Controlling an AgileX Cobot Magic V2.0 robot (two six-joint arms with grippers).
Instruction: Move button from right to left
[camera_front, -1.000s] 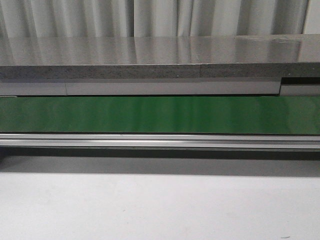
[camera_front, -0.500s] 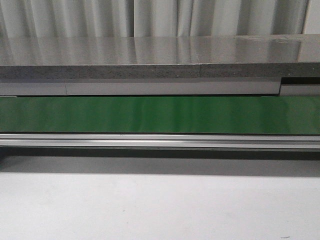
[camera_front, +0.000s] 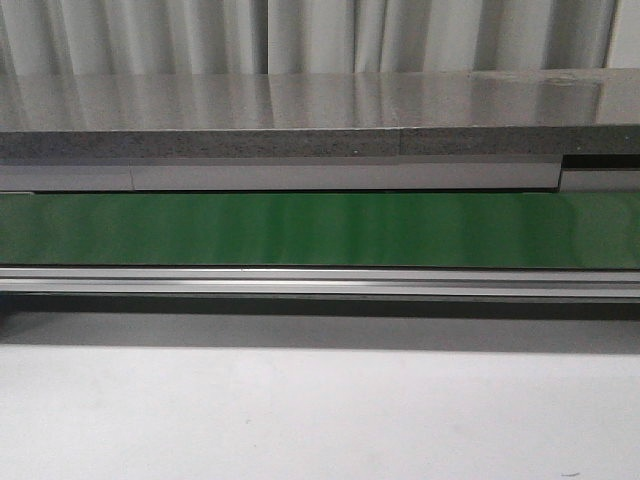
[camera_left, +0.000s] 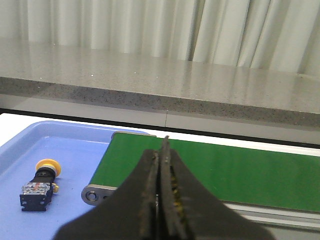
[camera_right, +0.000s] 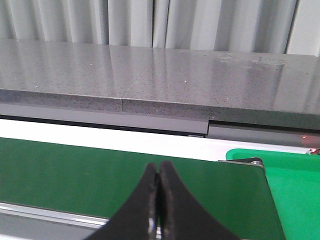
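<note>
A button (camera_left: 40, 181) with a yellow-orange cap and a black body lies on its side in a blue tray (camera_left: 65, 150), seen only in the left wrist view. My left gripper (camera_left: 161, 150) is shut with nothing in it, held over the near end of the green conveyor belt (camera_left: 225, 170), to the side of the button. In the right wrist view my right gripper (camera_right: 159, 170) is shut and empty above the belt (camera_right: 75, 175). Neither gripper nor the button shows in the front view.
The green belt (camera_front: 320, 228) runs across the front view behind a metal rail (camera_front: 320, 280), with a grey stone counter (camera_front: 320, 110) behind. A green tray (camera_right: 295, 185) sits past the belt's end in the right wrist view. White tabletop (camera_front: 320, 410) lies in front.
</note>
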